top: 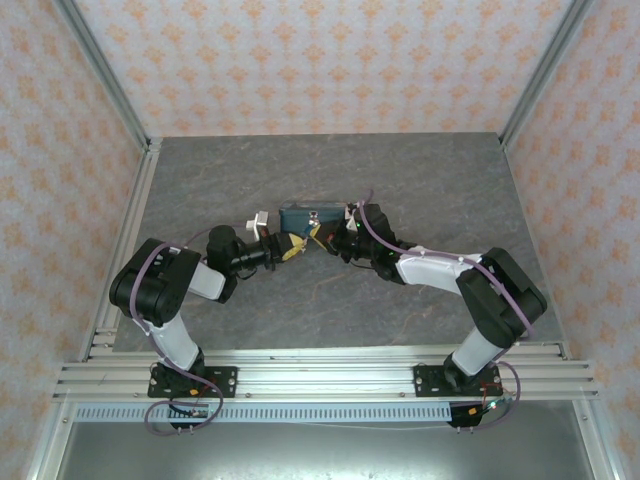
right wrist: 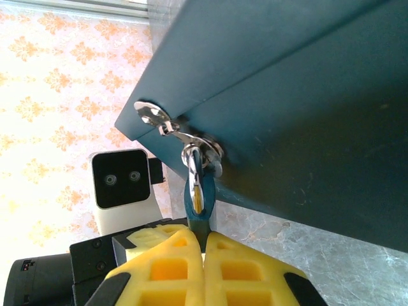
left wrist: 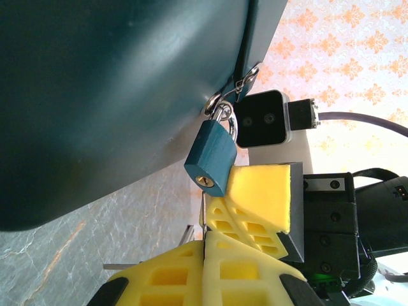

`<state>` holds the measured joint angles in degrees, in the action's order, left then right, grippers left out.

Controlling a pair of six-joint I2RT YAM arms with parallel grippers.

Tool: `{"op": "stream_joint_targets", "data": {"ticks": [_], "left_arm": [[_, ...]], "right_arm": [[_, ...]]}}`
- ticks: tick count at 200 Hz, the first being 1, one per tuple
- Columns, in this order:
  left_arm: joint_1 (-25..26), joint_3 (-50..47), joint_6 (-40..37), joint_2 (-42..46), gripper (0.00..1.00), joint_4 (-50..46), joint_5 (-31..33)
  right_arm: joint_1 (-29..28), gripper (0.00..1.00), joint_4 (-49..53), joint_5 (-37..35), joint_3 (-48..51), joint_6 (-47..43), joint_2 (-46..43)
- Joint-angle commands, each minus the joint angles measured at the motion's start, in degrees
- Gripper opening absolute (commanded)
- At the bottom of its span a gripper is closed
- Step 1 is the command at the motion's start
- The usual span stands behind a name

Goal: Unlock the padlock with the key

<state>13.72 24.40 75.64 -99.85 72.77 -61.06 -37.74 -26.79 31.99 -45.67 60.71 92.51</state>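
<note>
The small teal padlock (left wrist: pixel 211 158) hangs by its silver shackle (right wrist: pixel 196 156) from the hasp of a dark teal box (left wrist: pixel 115 95). Its brass keyhole (left wrist: pixel 204 180) faces down towards my left gripper. My right gripper (right wrist: pixel 204 237) is shut on the padlock (right wrist: pixel 199 205), its yellow fingers (left wrist: pixel 258 194) pinching the body from the side. My left gripper (left wrist: pixel 205 239) is shut on the key, whose thin metal blade (left wrist: pixel 204 213) shows edge-on between the pads, with its tip just below the keyhole. Both grippers meet in front of the box (top: pixel 308 216): the left gripper (top: pixel 291 246) beside the right gripper (top: pixel 327 240).
The box (right wrist: pixel 306 95) stands mid-table on the grey marbled surface (top: pixel 400 170). Patterned walls and metal frame posts enclose the table on three sides. The left wrist camera housing (right wrist: pixel 121 180) sits close behind the padlock, and the right arm's camera (left wrist: pixel 266 118) is near the hasp.
</note>
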Motion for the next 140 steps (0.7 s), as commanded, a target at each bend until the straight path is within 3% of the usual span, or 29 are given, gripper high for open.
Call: {"op": "stream_joint_targets", "data": {"ticks": [1, 108, 140], "left_arm": [[-0.8, 1.0, 0.4, 0.2, 0.00, 2.9, 0.2], [-1.6, 0.7, -0.7, 0.1, 0.00, 2.2, -0.1], [-2.0, -0.5, -13.3, 6.7, 0.00, -14.0, 0.4]], "right_arm": [[0.6, 0.00, -2.8, 0.1, 0.8, 0.5, 0.0], [0.6, 0.00, -2.2, -0.5, 1.0, -0.2, 0.5], [0.6, 0.00, 3.8, -3.5, 0.1, -6.1, 1.1]]}}
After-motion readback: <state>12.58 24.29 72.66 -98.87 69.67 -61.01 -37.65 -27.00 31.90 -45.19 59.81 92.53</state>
